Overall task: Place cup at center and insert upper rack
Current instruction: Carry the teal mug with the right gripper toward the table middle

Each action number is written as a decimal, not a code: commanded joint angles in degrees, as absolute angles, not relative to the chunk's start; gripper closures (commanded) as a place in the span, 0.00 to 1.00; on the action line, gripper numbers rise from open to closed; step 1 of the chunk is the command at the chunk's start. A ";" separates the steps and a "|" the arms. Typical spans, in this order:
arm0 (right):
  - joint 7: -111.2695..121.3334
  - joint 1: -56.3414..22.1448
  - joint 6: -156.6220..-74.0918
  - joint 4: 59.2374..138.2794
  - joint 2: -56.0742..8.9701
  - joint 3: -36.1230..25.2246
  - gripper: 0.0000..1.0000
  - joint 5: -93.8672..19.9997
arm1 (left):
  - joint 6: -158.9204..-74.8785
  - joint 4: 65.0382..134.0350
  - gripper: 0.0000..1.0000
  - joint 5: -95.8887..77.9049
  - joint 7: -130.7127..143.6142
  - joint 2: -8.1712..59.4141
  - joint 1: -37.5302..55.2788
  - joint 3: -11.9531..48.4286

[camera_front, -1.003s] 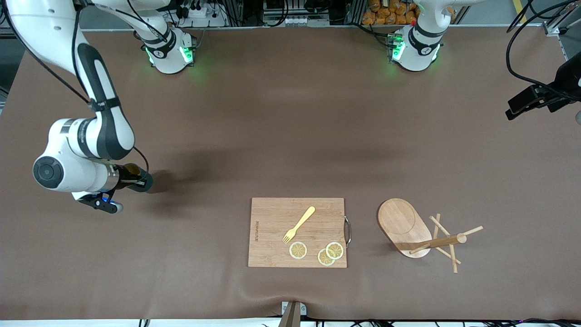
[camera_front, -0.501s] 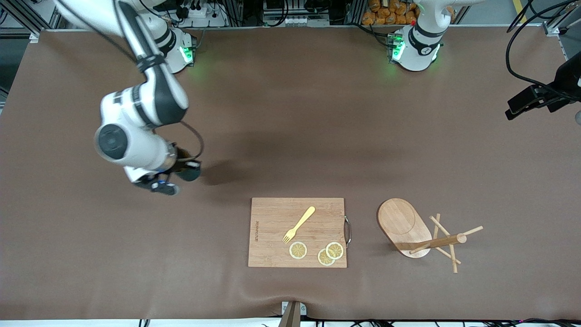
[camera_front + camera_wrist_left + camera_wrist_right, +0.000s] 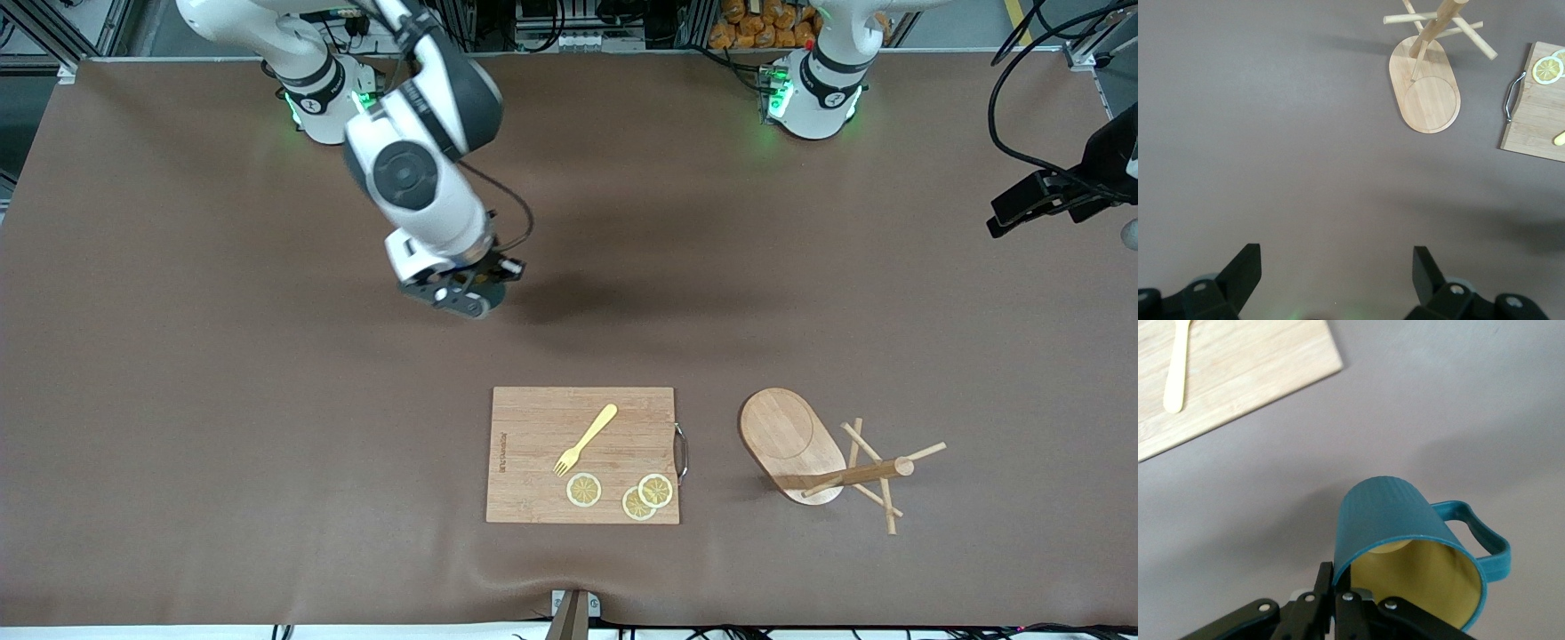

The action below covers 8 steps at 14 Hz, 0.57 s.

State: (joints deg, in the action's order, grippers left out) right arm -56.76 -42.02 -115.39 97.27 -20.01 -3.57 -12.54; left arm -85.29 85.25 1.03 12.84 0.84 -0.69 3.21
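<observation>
The right gripper (image 3: pixel 1338 600), largely hidden under its wrist in the front view, pinches the ribbed teal cup's (image 3: pixel 1405 540) rim above bare table, while the left gripper (image 3: pixel 1338 280) waits spread wide.

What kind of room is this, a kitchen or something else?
Probably a robotics lab staged with kitchenware: two arms bolted to a brown table, cables and equipment along its edge, and a cutting board with fake lemon slices.
</observation>
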 commanded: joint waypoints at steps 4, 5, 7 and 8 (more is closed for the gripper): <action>-73.80 -45.78 -121.81 94.75 -26.44 -0.79 1.00 -19.51 | -85.87 84.99 0.00 1.76 12.74 1.49 -0.18 3.16; -76.96 -46.57 -122.51 94.75 -27.06 -0.79 1.00 -19.51 | -85.87 85.08 0.00 1.76 12.74 1.76 -0.18 3.16; -81.63 -48.77 -122.87 94.75 -28.91 -0.62 1.00 -19.51 | -86.13 84.99 0.00 1.76 12.74 1.85 -0.09 3.16; -83.83 -49.82 -123.83 94.75 -29.87 -0.62 1.00 -19.60 | -86.22 84.99 0.00 1.76 12.74 1.85 -0.09 3.16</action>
